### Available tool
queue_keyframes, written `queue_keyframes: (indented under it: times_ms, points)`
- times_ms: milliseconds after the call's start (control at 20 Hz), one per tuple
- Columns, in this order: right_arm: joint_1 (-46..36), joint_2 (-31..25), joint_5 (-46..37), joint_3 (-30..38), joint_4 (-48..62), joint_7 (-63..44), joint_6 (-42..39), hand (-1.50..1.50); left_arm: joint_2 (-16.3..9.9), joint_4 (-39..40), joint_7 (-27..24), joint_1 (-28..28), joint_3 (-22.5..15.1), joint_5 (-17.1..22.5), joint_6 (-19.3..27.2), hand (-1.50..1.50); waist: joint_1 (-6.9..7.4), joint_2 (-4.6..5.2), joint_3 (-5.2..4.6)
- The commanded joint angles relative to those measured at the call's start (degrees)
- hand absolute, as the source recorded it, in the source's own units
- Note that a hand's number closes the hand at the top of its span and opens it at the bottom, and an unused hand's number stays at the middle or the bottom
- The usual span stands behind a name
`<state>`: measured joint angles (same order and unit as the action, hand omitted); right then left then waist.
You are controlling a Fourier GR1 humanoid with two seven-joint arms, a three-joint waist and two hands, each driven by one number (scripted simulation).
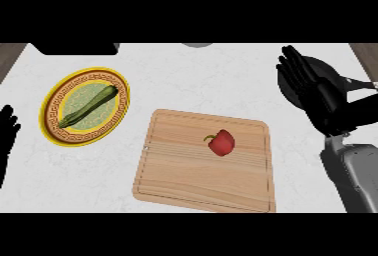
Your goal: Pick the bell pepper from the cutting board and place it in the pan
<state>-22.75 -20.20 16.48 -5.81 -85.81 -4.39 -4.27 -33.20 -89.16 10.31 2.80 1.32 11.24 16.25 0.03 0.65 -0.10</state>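
a glossy red bell pepper (221,143) with a small green stem lies on the rectangular, pale wooden cutting board (181,172), toward the board's right half, near the middle of the white speckled bench (184,80). the round black pan (328,75) sits by the bench's right edge, largely hidden behind the right hand (314,92), which hangs over it with straight fingers, released. a long green zucchini (90,105) rests on a round yellow patterned plate (55,135) toward the left edge. the left hand (7,127) shows at the left edge, fingers up, holding nothing.
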Motion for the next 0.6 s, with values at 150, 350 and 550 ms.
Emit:
queue_keyframes:
  times_ms: [150, 350, 550]
  points:
    - [-6.58, -1.13, 0.14, -15.5, 1.46, 4.35, -24.01, 1.5, 4.71, -3.31, -3.68, -6.64, -4.51, 0.64, -2.09, 0.0, 4.23, 0.91, 0.07]
    - [-12.3, -3.56, -8.95, -20.83, 0.85, 15.14, -32.19, 1.5, 8.59, -2.65, -4.32, -12.01, -7.1, 2.61, -3.64, 0.0, 2.46, 1.35, 0.26]
    - [-10.95, -8.47, -15.54, -12.88, 2.74, 35.87, -29.71, -1.5, 10.67, -1.79, -5.73, -11.95, -6.96, 2.13, -2.06, 0.0, 0.9, 0.79, 0.46]
